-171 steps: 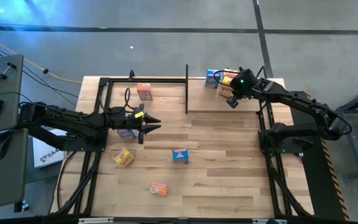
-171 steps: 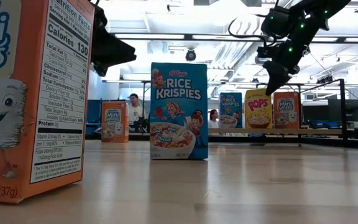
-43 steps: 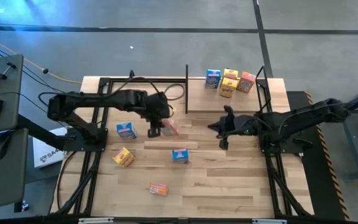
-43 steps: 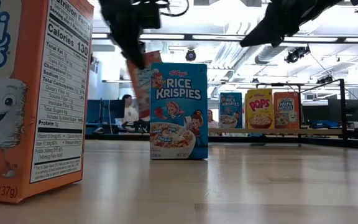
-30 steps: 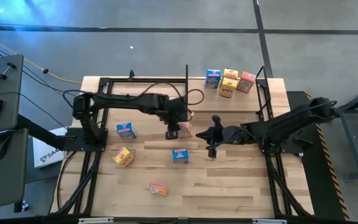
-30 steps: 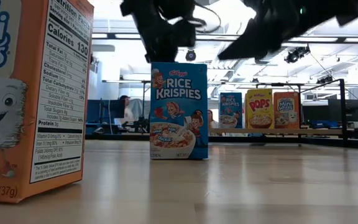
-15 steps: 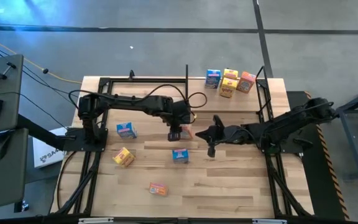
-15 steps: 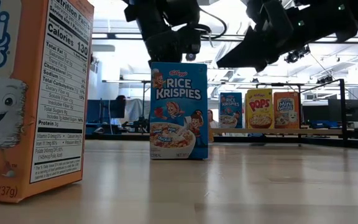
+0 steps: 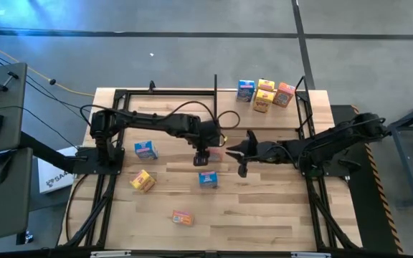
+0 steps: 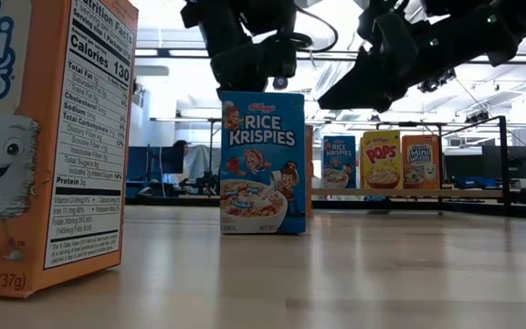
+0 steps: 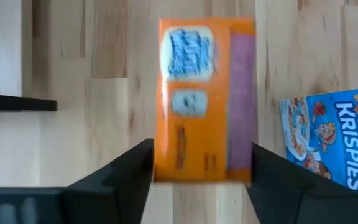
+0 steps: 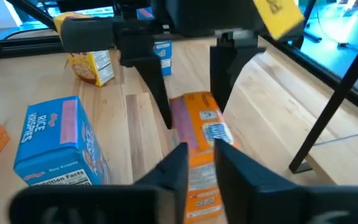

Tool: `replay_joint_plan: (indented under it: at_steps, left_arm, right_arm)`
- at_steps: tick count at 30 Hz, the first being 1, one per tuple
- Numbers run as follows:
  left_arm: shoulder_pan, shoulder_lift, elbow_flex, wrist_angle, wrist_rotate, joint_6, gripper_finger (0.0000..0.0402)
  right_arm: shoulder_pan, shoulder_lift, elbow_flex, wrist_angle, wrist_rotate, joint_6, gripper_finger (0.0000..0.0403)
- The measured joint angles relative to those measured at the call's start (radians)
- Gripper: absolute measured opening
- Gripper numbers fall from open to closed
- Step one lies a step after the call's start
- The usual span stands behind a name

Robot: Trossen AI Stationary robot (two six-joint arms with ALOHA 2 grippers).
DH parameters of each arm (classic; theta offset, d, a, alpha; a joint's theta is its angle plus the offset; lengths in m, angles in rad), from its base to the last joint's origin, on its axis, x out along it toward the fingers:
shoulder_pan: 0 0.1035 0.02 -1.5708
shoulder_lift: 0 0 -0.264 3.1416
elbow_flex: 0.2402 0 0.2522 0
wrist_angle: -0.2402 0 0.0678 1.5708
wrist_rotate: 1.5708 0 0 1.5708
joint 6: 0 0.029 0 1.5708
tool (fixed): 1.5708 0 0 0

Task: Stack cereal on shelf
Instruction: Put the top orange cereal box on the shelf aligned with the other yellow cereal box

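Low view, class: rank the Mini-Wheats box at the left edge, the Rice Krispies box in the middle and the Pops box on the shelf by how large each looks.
1. Mini-Wheats box
2. Rice Krispies box
3. Pops box
Nearness to the camera drives this; true sizes may match.

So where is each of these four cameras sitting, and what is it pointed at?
High view: above, looking straight down; both arms, shelf.
Low view: tabletop level, facing the blue box; arms overhead.
Left wrist: looks down past left claw at the orange box.
Right wrist: right claw facing the left claw.
Both wrist views share the orange box.
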State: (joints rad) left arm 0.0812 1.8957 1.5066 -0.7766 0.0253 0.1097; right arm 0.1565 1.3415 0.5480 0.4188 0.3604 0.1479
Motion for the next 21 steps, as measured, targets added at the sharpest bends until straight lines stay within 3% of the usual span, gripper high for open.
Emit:
replay_joint_plan:
  at_steps: [6, 12, 16, 21]
  left_arm:
    - [-0.001, 0.0, 0.011, -0.012, -0.008, 0.016, 0.0259]
    - [-0.006, -0.053, 0.012, -0.022, -0.005, 0.067, 0.0253]
    - [-0.013, -0.163, -0.13, 0.108, 0.0, 0.058, 0.0233]
    - [-0.007, -0.349, -0.381, 0.368, 0.048, -0.009, 0.0208]
  right_arm:
    - [0.0, 0.0, 0.0, -0.027, -0.012, 0.031, 0.0185]
    - [0.0, 0.0, 0.056, -0.085, -0.017, 0.034, 0.028]
    - [-0.007, 0.0, 0.143, -0.184, -0.032, 0.009, 0.0304]
    - [-0.051, 0.0, 0.248, -0.349, -0.132, -0.017, 0.0307]
